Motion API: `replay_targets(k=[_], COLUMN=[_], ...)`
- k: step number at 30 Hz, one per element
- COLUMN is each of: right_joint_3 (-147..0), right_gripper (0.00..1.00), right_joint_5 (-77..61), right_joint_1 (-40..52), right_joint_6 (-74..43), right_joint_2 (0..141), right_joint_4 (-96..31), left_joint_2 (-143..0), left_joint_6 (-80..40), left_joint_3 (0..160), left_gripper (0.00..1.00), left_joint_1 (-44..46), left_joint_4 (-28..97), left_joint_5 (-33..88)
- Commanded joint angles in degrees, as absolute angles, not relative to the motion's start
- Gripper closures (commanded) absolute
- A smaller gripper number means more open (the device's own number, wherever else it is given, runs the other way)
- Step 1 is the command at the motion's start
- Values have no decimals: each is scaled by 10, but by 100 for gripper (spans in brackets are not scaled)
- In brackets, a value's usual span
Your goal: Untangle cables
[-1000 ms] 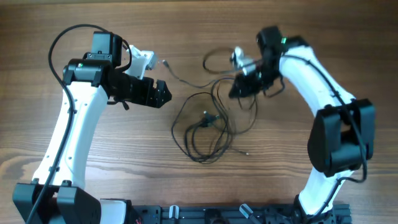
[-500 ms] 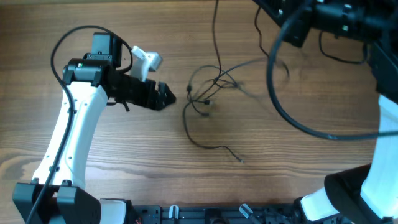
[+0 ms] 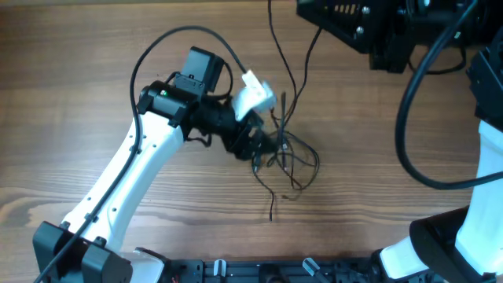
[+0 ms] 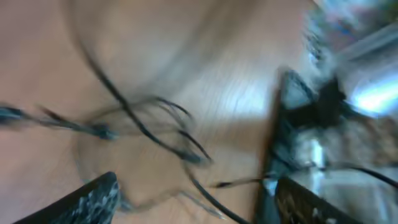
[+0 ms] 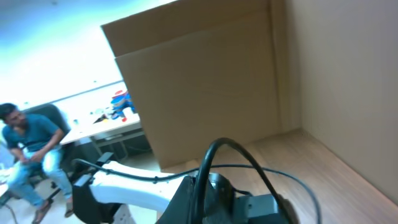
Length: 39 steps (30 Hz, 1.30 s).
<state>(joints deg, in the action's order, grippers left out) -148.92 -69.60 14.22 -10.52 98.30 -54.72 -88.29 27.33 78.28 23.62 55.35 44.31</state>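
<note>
The cables [image 3: 288,157] are seen as one loose knot approx. at the centre of the table [image 3: 71,86]. One free end [image 3: 271,211] trails toward the near edge, and two thin strands rise from the knot to the far side, where they leave the overhead view beside the dark body of the right arm [image 3: 369,27]. These strands are drawn rather straight, so it is judged that they are held up from above, prob. so that the knot is opened by its own weight. The right gripper itself is made out only in part, at the top edge of the overhead view: the right wrist cam shows mostly a cardboard box [image 5: 199,81], a room and a seated person [image 5: 26,146]. So it cannot be told whether it is closed on a strand. The left gripper [image 3: 263,145] is held well above the table at the left side of the knot, not touching it. In the left wrist view, much blurred, its fingers [image 4: 96,199] are seen well apart, i.e. spread w/ nothing held, and cable loops lie ahead of the gap. This pos. is judged as preparation: one loop can be pinched and kept down or pulled left while the raised strands are kept taut, so the crossings are separated. A risk is judged that several thin strands are caught together.
</note>
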Motion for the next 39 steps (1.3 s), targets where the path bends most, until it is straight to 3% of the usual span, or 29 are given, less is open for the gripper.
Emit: replay_targets(k=[1, 7, 15, 18, 21, 26, 33, 39], right_joint_3=[-1494, -1494, -1494, -1487, -1485, -1485, -1486, -1485], right_gripper=[96, 96, 96, 96, 96, 96, 96, 96], right_joint_5=[-728, -790, -795, -727, -587, -342, -220, -163], right_joint_1=[145, 145, 137, 52, -45, -124, -315, -469], right_joint_6=[-129, -217, -205, -112, 5, 41, -163, -314], right_joint_2=[973, 949, 942, 943, 952, 972, 980, 981], right_joint_4=[-522, -358, -359, -464, -662, -730, -592, -577], left_joint_2=[-888, -939, -1076, -1080, -1080, -1080, -1080, -1080], left_joint_6=[74, 27, -5, -25, -69, -64, -47, -47], left_joint_3=[785, 777, 776, 776, 776, 776, 776, 776], left_gripper=[14, 15, 16, 18, 19, 19, 19, 19], left_joint_1=[237, 288, 321, 283, 198, 114, 103, 103], left_joint_4=[469, 421, 429, 460, 482, 527, 545, 552], left_joint_5=[368, 298, 195, 100, 116, 126, 123, 123])
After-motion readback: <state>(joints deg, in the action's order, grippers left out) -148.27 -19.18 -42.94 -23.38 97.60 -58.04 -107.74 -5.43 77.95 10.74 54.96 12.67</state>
